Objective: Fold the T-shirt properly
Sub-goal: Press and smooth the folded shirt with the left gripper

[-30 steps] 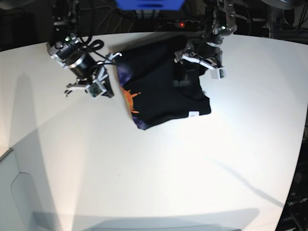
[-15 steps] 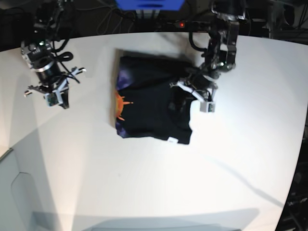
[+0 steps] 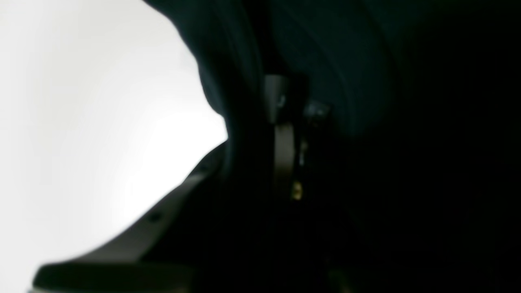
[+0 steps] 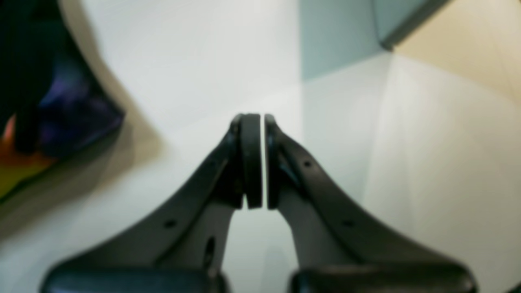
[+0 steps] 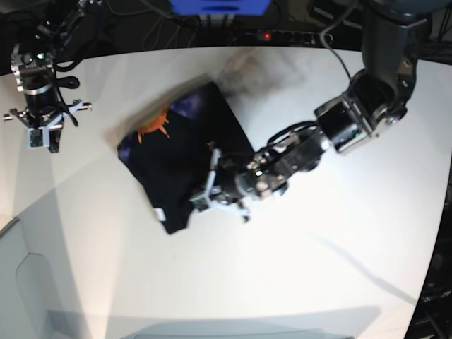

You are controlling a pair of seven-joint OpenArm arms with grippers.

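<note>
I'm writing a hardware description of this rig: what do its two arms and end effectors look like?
Both arms are black and silver-grey with loose black cables. The right end effector has curved black fingers with holes and flat pads. The left end effector is black and grey with white parts at its tip.

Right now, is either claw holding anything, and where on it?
The left claw is clamped on the T-shirt, at its near right edge, close to the white tag. The right claw is shut on nothing, off to the side.

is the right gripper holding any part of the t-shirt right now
No. The right gripper has its pads together over bare table, with the T-shirt lying apart from it.
</note>
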